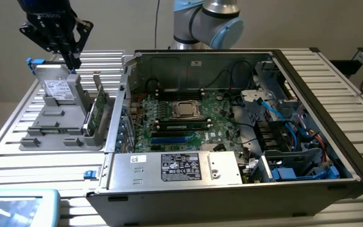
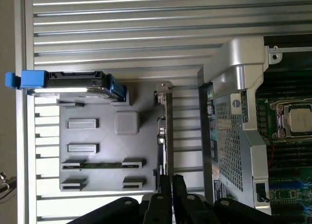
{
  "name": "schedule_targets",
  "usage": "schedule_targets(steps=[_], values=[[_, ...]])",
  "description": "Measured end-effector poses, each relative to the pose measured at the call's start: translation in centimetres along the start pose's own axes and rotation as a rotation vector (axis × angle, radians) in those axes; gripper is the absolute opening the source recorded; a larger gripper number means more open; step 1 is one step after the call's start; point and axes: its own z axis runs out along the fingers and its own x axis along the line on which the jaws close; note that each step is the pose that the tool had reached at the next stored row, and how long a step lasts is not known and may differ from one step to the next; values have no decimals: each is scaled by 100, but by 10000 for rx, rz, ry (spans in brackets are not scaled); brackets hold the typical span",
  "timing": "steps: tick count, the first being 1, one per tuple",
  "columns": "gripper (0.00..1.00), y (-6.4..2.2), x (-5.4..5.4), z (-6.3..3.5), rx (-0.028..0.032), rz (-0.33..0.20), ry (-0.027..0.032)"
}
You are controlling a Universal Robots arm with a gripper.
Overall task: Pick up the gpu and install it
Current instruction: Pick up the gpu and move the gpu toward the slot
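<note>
Grey holder props the gpu upright between silver drive and computer case, end effector clenched, empty.

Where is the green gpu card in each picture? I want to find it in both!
Exterior view: the gpu stands on edge in the grey holder, on the side next to the computer case.
Wrist view: the gpu is a thin strip seen edge-on, between the grey holder and the computer case.
Shared landmark: the silver drive with blue clips, standing in the same holder.
</note>
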Motion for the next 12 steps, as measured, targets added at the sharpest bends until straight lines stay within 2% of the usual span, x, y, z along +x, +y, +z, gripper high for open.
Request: schedule_targets(steps=[3,6,7,12], values=[[32,0,6,0,1,1,3],[37,-5,53,39,-3,-1,-22],[44,-7,64,57,-2,-1,-22],[44,-12,74,147,-5,-137,-16]])
